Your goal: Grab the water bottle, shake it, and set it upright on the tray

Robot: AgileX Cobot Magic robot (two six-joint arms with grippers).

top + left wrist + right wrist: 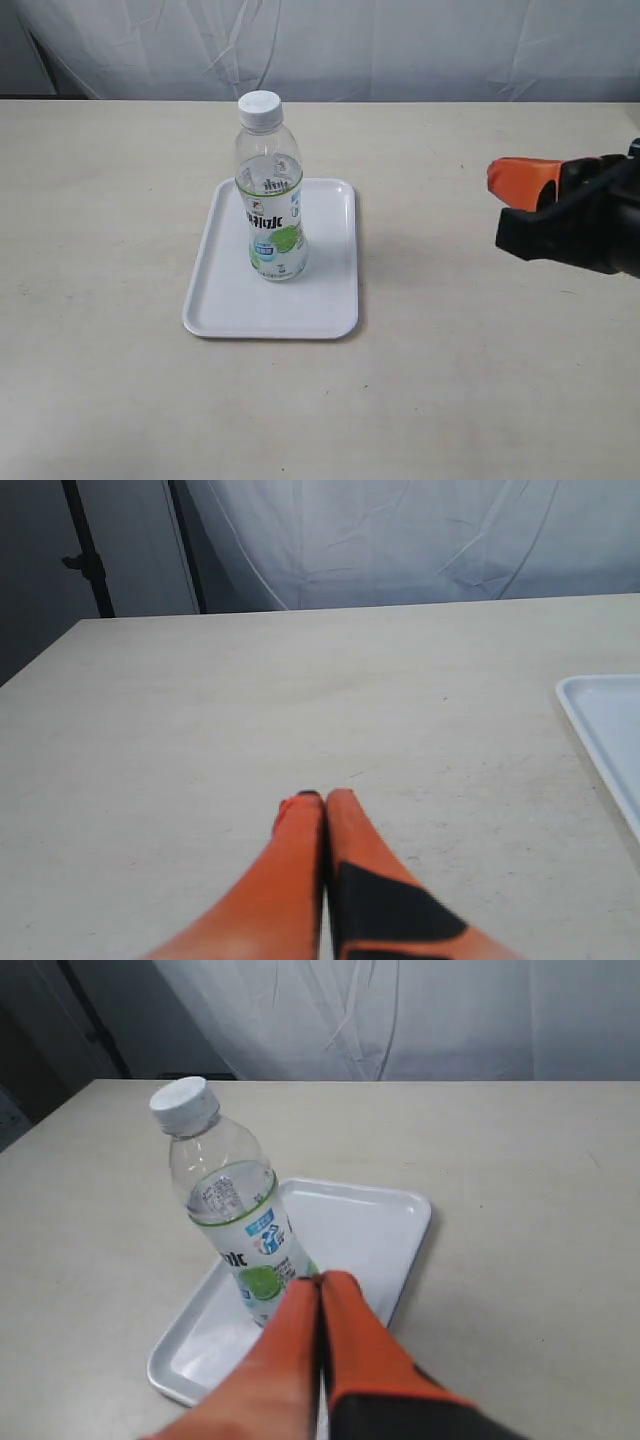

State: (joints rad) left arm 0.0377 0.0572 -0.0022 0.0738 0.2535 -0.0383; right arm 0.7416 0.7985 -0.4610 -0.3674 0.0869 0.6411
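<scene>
The water bottle [270,190], clear with a white cap and a green-and-blue label, stands upright on the white tray [320,295] in the exterior view. It also shows in the right wrist view as the bottle [232,1210] on the tray [385,1225]. My right gripper [500,185] hangs well right of the tray, apart from the bottle; its orange fingers are pressed together, the gripper [320,1282] shut on nothing. My left gripper [322,798] is shut too, empty, over bare table, with a corner of the tray [610,720] at that view's edge.
The beige table [480,380] stretches around the tray on all sides. A white cloth backdrop [400,50] hangs behind the far edge. A dark stand [85,550] rises beyond the table's corner in the left wrist view.
</scene>
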